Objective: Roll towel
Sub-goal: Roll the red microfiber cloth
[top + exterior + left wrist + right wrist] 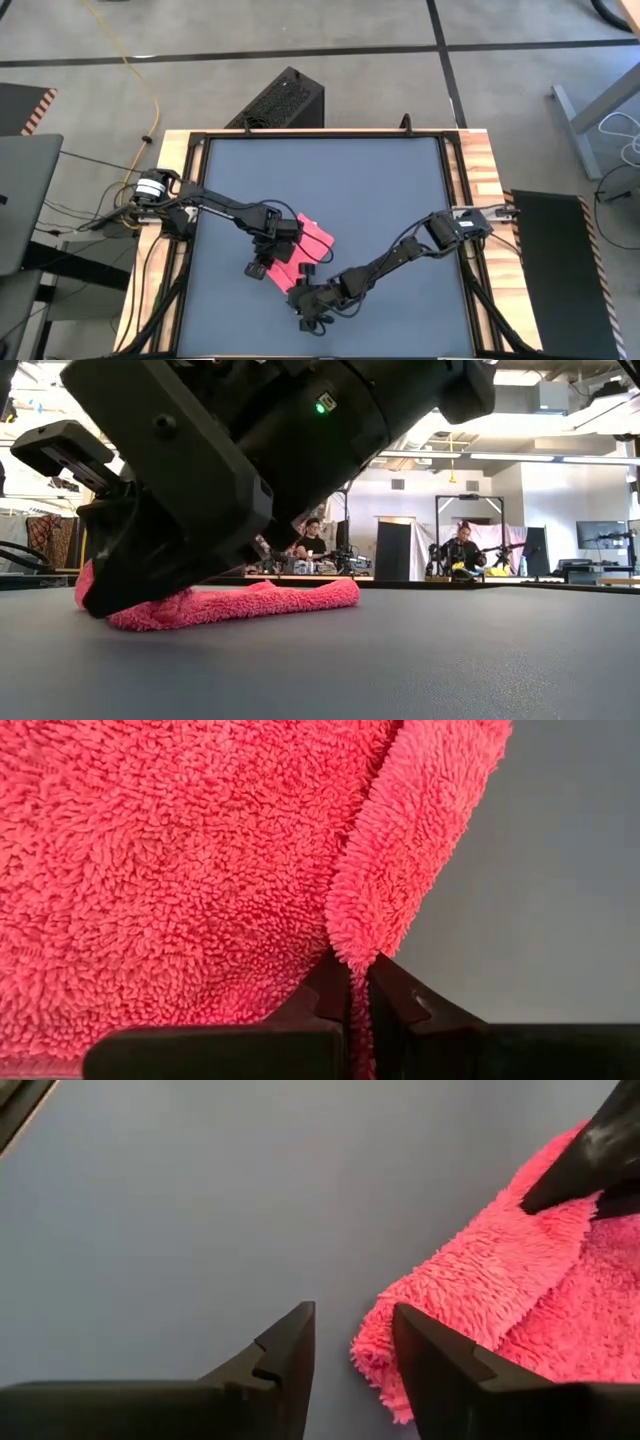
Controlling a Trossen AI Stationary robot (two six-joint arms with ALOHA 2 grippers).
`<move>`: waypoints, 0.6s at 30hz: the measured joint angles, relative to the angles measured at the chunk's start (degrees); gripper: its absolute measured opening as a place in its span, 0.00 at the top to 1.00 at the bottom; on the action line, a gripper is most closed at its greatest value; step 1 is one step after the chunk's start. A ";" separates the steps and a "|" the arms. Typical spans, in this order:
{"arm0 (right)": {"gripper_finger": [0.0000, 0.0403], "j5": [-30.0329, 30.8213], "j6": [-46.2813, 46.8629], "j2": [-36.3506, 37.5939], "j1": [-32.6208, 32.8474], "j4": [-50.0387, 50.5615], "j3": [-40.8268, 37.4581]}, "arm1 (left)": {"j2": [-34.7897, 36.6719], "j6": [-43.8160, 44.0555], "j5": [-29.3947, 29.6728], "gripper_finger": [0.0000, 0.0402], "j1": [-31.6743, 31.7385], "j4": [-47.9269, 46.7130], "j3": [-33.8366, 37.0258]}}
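Note:
The pink-red towel point(312, 243) lies on the dark table mat as a folded strip, slanting from near left to far right; it also shows in the low view point(260, 603). My left gripper point(283, 252) stands over the strip's near-left part and is shut on the towel point(200, 870). My right gripper point(300, 292) is open, low at the strip's near end. In its wrist view point(352, 1342) the towel's corner point(385, 1350) reaches into the gap beside one finger. My left gripper pinches a folded-over edge of the towel point(352, 955) between its two fingers. The fingers lie across that edge, and the flap runs on away from them over the flat layer. The towel rests on the mat. My right gripper: I cannot tell whether a finger point(430, 1370) touches the towel's corner.
The dark mat point(330, 170) sits in a black frame on a wooden table. Bare mat lies on the far side and to the right of the towel. In the low view people sit at desks point(312, 545) in the room beyond the table.

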State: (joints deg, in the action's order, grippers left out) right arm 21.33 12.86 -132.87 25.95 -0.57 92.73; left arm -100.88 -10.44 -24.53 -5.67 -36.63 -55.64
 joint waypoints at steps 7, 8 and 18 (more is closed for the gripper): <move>0.66 1.03 5.15 0.10 0.04 3.16 0.01 | 0.00 -0.17 -0.80 1.00 0.00 -0.38 0.02; 0.67 1.44 5.24 0.10 0.19 3.31 0.00 | 0.00 -0.21 -1.12 0.99 0.00 -0.48 0.02; 0.89 1.30 10.99 0.17 -0.25 4.98 -0.13 | 0.00 -3.19 -2.71 0.80 0.57 -4.78 0.02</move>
State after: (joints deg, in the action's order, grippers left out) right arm 22.63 23.85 -132.70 25.70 4.41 92.60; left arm -100.88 -13.63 -27.24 -5.10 -41.41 -55.61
